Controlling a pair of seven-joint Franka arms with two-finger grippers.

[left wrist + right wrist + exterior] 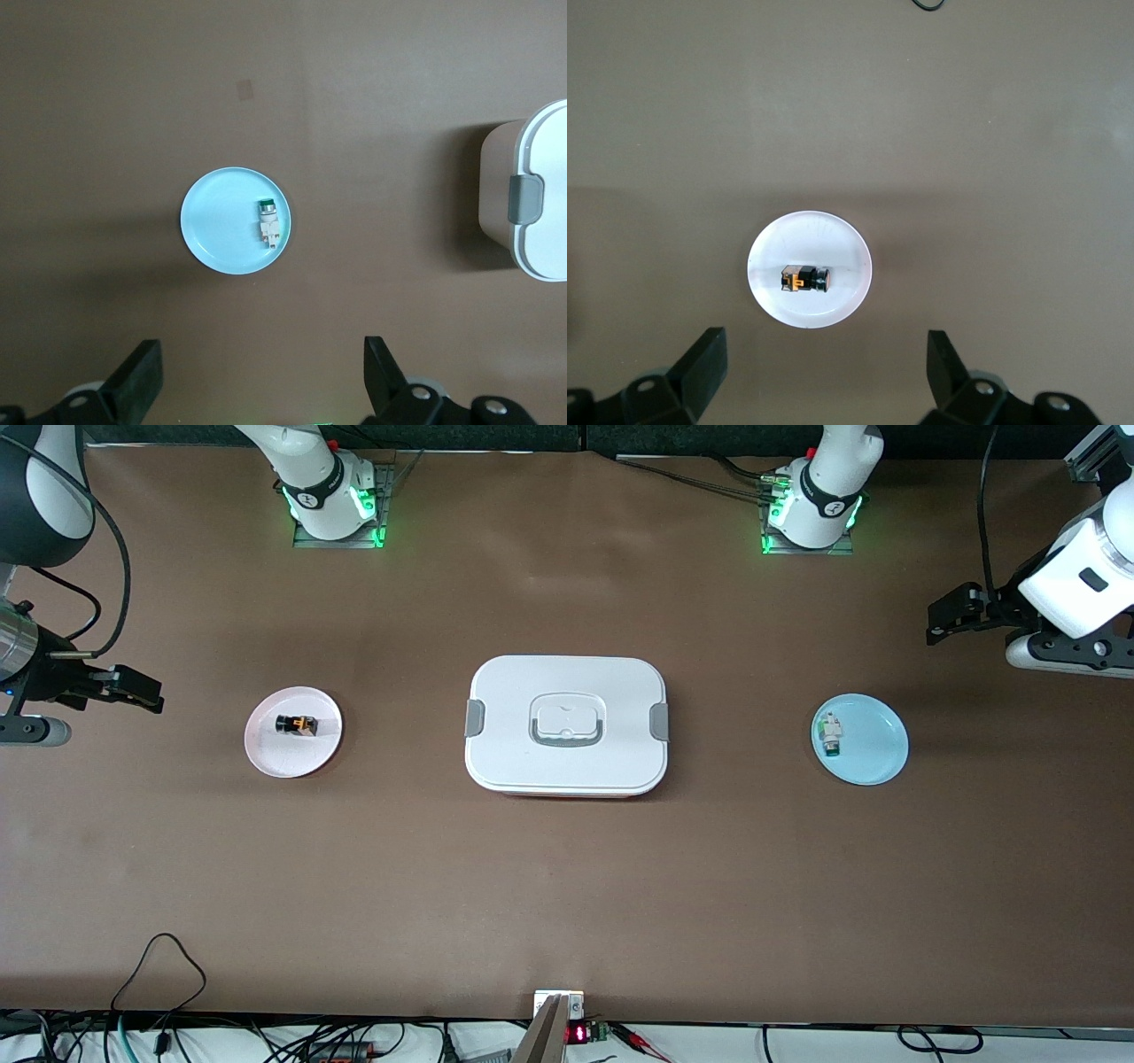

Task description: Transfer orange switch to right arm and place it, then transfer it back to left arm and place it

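The orange switch [295,724] [804,280], a tiny black block with orange markings, lies on a pink plate [266,757] [837,239] toward the right arm's end of the table. My right gripper [142,689] [826,341] hangs open and empty over the table just outside that plate. The white lidded box [514,691] [542,159] stands in the middle of the table. My left gripper [948,622] [261,350] is open and empty, high over the table at the left arm's end, beside a blue plate [877,753] [213,221].
A white-and-green component [831,735] [269,221] lies on the blue plate. A black cable loop [159,965] and a small device with a red display [576,1033] sit at the table edge nearest the front camera. Both arm bases stand along the opposite edge.
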